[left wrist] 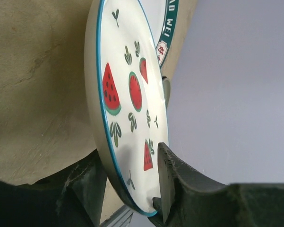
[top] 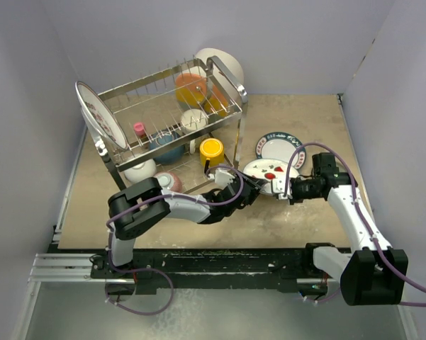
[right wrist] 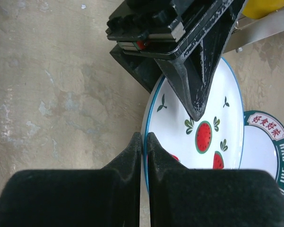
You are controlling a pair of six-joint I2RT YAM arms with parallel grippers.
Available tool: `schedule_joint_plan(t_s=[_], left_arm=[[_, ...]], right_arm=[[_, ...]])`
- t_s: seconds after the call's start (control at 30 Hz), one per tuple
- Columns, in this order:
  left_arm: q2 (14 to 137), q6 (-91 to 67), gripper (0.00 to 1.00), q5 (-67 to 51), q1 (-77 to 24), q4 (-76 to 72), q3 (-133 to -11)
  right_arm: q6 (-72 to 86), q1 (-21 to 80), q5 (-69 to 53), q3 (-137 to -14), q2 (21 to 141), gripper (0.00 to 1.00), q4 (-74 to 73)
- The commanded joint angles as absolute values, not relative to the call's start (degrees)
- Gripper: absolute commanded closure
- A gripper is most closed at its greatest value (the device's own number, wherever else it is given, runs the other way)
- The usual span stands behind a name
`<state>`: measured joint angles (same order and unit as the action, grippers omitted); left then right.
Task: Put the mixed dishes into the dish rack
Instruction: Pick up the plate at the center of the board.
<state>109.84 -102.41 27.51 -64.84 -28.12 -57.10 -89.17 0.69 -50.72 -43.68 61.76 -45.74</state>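
Top view: bright, even, diffuse light from overhead. Shadows are soft and short, pooled under the dish rack (top: 170,106) and beneath my arms. The chrome wire throws small glints; nothing is blown out. The pale walls carry a lilac cast and lean outward toward the corners, a mild wide-angle bend. Focus holds across the table (top: 305,127).

Left wrist: watermelon plate (left wrist: 132,118) crisp, a faint sheen on the glaze low down. My left fingers (left wrist: 172,184) go near-black and soft, with little texture. The wall behind is flat and featureless.

Right wrist: tabletop mottling sharp. My right fingers (right wrist: 127,161) are black blocks at the bottom edge, blurred, detail crushed. The plate's white is bright, not clipped.
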Motion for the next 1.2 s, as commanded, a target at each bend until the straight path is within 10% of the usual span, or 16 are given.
schedule_joint_plan(t_s=[0.0,0.33,0.53,0.77,0.97,1.17], left_arm=[[110.9,-102.3,0.57,25.6,-64.3,-31.5,-59.4],[111.2,-97.2,0.98,22.2,-63.9,-36.0,-60.1],[110.4,-92.2,1.0,20.2,-63.9,-39.3,-60.0],[107.3,-81.3,1.0,17.9,-64.5,-40.8,-59.1],[104.3,-73.9,1.0,18.1,-66.6,-40.7,-56.2],[100.8,-63.9,1.0,18.0,-68.9,-43.4,-51.6]], right_arm=[[-94.5,0.8,-56.0,-45.7,61.9,1.0,-49.7],[-98.6,0.8,-56.2,-46.7,62.7,1.0,-53.5],[-101.1,0.6,-56.1,-48.6,64.0,1.0,-57.2],[-107.1,-1.0,-58.9,-53.0,64.7,0.54,-68.3],[-103.5,-1.1,-61.7,-60.5,63.9,0.44,-73.9],[-64.9,-1.1,-64.0,-68.1,60.8,0.33,-57.7]])
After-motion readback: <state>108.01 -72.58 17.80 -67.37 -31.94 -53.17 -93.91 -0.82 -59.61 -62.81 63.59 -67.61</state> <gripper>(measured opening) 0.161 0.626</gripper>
